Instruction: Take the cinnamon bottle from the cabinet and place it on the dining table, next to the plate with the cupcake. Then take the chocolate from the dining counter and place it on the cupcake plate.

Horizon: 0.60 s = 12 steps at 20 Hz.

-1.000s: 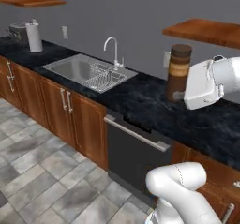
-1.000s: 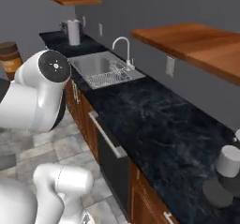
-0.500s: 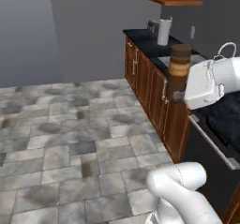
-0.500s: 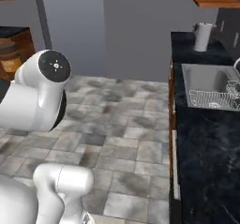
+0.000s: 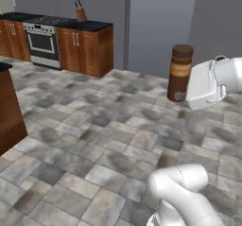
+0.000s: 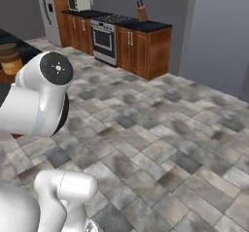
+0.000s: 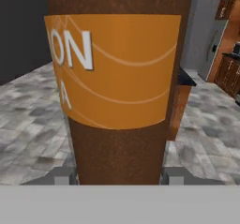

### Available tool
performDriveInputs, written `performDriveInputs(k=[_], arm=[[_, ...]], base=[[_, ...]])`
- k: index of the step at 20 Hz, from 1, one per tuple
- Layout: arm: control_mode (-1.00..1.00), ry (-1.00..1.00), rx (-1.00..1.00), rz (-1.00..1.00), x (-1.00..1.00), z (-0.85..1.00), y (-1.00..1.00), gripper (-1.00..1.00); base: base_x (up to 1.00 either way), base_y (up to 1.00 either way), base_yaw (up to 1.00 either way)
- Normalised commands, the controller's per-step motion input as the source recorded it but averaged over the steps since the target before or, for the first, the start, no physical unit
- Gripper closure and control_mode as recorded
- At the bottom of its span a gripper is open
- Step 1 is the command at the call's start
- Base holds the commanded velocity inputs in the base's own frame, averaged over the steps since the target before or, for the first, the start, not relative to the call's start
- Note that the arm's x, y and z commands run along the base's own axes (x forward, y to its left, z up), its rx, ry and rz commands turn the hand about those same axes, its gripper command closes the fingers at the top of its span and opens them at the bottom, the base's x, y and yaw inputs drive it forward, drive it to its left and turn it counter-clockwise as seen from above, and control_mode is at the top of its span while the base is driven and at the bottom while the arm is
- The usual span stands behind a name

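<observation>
Upright and clear of the tiled floor (image 5: 94,140), cinnamon bottle (image 5: 180,73) held aloft, gripper (image 7: 120,175) clamped on its lower body, grey fingers (image 7: 61,175) pressed against either side. Behind, across open floor: stove (image 5: 42,43), wooden cupboards (image 5: 87,50), knife block (image 5: 81,13). At left edge, reddish wood corner of the dining table (image 5: 8,109). From the right: microwave (image 6: 79,3) and fridge (image 6: 47,10); bottle cap (image 6: 9,58) peeking past the white arm joint. Up close, orange label with white lettering.

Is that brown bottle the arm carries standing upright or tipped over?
Upright. The cinnamon bottle stands vertical in the gripper, cap on top, above the floor.
</observation>
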Motion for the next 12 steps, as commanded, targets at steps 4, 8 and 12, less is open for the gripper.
performDriveInputs(k=[4,8,12], arm=[[1.0,0.0,0.0,0.0,0.0,0.0,0.0,1.0],[1.0,0.0,0.0,0.0,0.0,0.0,0.0,1.0],[1.0,0.0,0.0,0.0,0.0,0.0,0.0,1.0]], base=[[0.02,0.0,1.0],[0.25,-0.04,0.83],[0.59,-0.17,0.47]])
